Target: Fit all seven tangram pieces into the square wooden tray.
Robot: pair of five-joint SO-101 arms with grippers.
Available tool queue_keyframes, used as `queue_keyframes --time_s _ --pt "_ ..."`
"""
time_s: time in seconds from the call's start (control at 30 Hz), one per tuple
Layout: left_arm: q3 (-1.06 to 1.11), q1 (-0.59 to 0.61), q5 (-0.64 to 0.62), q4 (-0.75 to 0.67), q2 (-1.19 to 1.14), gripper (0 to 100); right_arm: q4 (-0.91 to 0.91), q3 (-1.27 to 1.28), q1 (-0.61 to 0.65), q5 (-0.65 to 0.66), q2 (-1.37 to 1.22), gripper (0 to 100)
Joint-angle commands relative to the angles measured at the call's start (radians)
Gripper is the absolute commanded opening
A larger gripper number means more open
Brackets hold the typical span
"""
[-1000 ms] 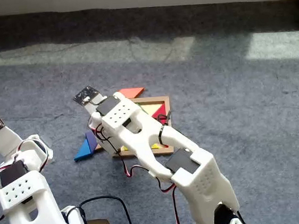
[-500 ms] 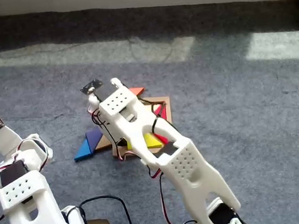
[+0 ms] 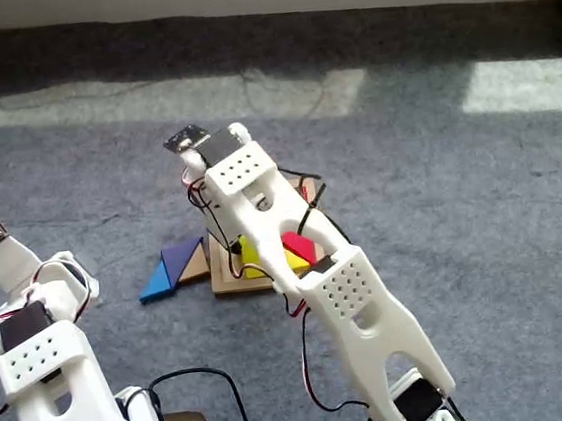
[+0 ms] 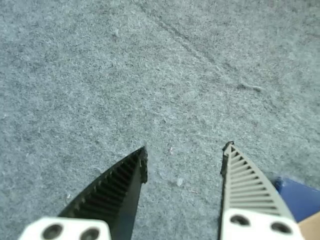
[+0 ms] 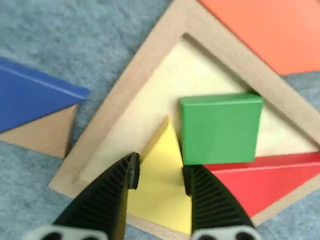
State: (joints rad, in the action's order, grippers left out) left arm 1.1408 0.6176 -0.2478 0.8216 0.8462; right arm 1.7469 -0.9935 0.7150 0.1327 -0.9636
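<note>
The square wooden tray holds a green square, a yellow triangle and a red triangle. My right gripper is closing on the yellow triangle's tip, one finger on each side of it. An orange piece lies outside the tray's far edge. A blue triangle and a tan triangle lie on the carpet beside the tray. In the high view the right arm covers most of the tray. My left gripper is open over bare carpet.
Grey carpet surrounds everything. In the high view a blue triangle, a purple piece and a tan piece sit left of the tray. The left arm stands at the near left. A blue corner shows by the left gripper.
The right arm has swung right and farther out across the tray, uncovering the yellow and red pieces and hiding the orange one. The left arm has not moved.
</note>
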Motion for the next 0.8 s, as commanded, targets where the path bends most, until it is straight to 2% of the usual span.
queue_keyframes --time_s 0.0,0.13,0.5,0.63,0.77 --pt "-0.044 -0.013 -0.008 -0.015 0.018 25 0.019 -0.039 -0.047 0.025 0.196 1.6" --pt "-0.044 -0.013 -0.008 -0.015 0.018 25 0.018 0.053 -0.087 0.025 0.354 0.5" --pt "-0.044 -0.021 -0.005 -0.015 0.018 25 0.013 0.539 -0.091 0.137 0.845 0.5" --pt "-0.047 -0.09 0.012 -0.011 0.019 25 0.013 0.711 -0.093 0.157 1.043 0.5" --pt "-0.077 -0.197 0.112 -0.009 0.018 25 -0.012 0.863 -0.16 0.157 1.208 0.7"
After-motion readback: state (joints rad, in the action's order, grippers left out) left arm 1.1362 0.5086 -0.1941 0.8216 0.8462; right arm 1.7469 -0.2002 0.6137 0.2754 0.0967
